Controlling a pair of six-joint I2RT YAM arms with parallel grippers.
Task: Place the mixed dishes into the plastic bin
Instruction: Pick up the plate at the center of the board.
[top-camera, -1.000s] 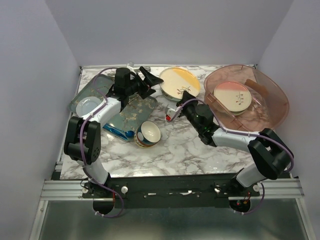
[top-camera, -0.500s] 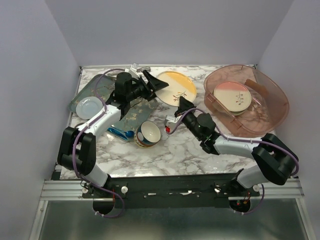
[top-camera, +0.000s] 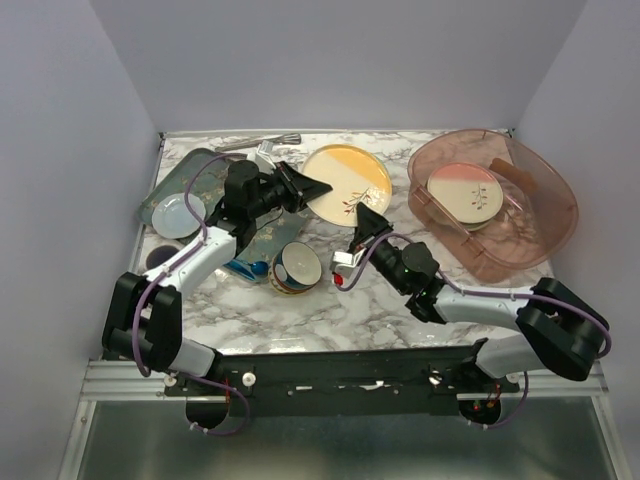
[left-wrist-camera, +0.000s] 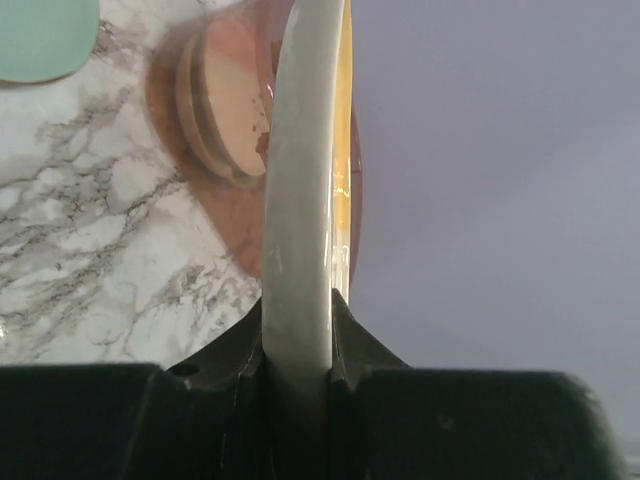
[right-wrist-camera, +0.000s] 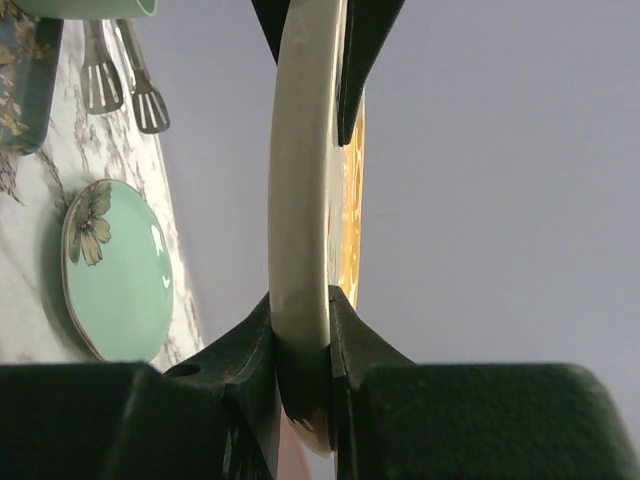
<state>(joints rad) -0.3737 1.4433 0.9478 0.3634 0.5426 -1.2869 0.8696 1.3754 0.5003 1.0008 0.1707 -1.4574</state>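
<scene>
We are gripping the yellow-and-cream plate (top-camera: 350, 180) with both pincers. Our left pincer (top-camera: 308, 188) is clenching its left rim, and our right pincer (top-camera: 370, 222) is clenching its near-right rim. The plate is hanging between our arms over the counter (top-camera: 350, 300), left of the plastic bin (top-camera: 540, 235). The pink-and-cream plate (top-camera: 465, 195) is lying inside the bin. The patterned bowl (top-camera: 296, 266) is sitting on the counter just near of the held plate.
</scene>
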